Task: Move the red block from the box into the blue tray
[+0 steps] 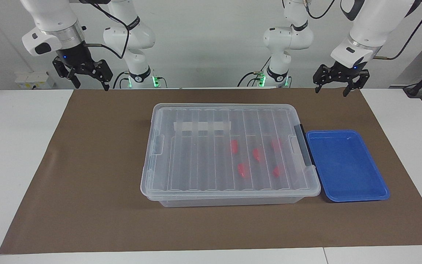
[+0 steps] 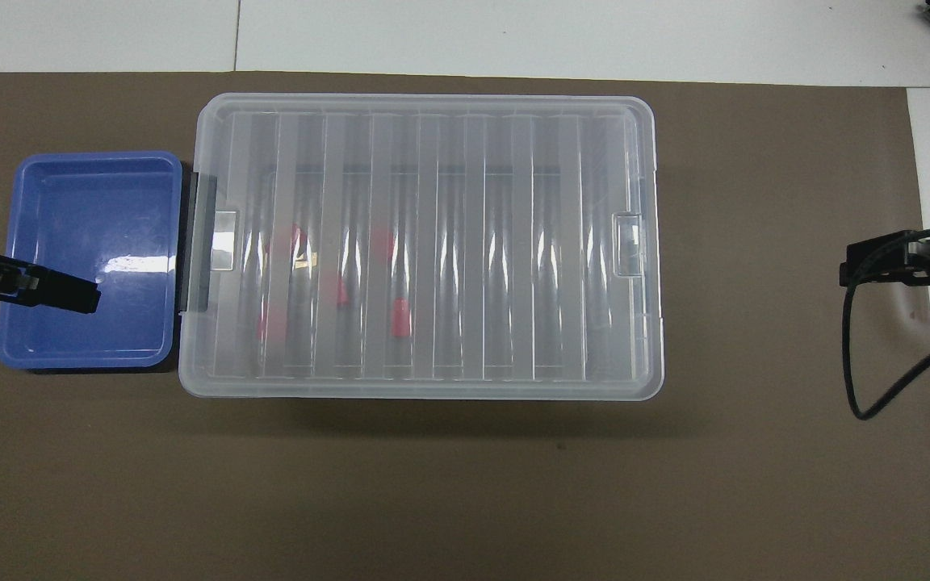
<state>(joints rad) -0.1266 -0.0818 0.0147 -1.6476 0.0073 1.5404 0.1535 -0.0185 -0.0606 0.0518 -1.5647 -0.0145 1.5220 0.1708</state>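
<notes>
The clear box (image 1: 196, 157) (image 2: 513, 242) lies mid-mat with its ribbed lid on. Through the lid I see several red blocks (image 1: 256, 154) (image 2: 400, 317) on its floor, at the end toward the left arm. The empty blue tray (image 1: 346, 165) (image 2: 94, 234) sits against that end of the box, by the dark grey latch (image 1: 303, 145). My left gripper (image 1: 331, 91) (image 2: 69, 292) hangs open, raised, over the blue tray. My right gripper (image 1: 92, 87) (image 2: 877, 270) is open too, raised over the mat's edge at the right arm's end. Neither holds anything.
A brown mat (image 1: 86, 176) covers most of the white table (image 1: 13, 146). A white reflection shows on the lid. A black cable (image 2: 860, 363) loops down from the right gripper.
</notes>
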